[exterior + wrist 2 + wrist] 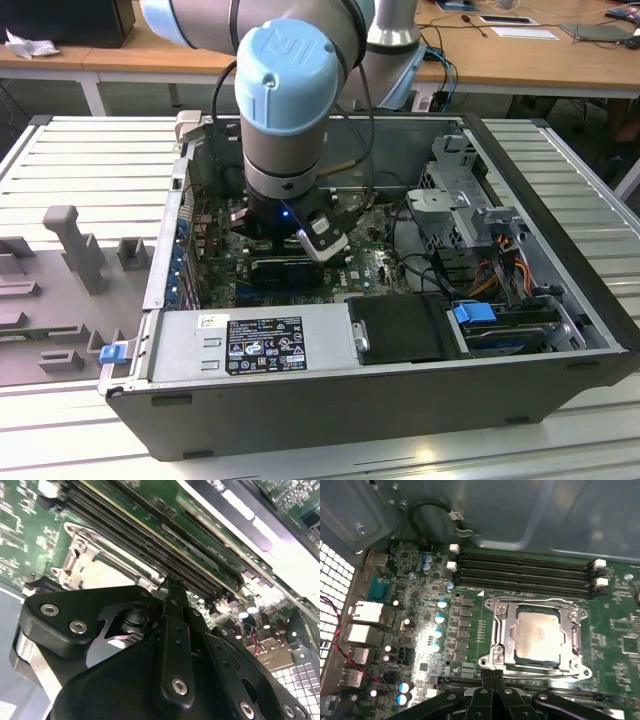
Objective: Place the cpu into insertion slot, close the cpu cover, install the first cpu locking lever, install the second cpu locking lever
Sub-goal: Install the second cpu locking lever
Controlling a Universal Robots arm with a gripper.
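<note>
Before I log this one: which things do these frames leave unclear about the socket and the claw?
- Exterior view: the insertion slot is hidden behind the arm's wrist.
- First wrist view: the cpu cover lies down around the cpu, but whether the locking levers are hooked is too fine to tell.
- Second wrist view: the claw body covers most of the socket.
- First wrist view: the claw looks shut, with its body cut off by the frame edge.
</note>
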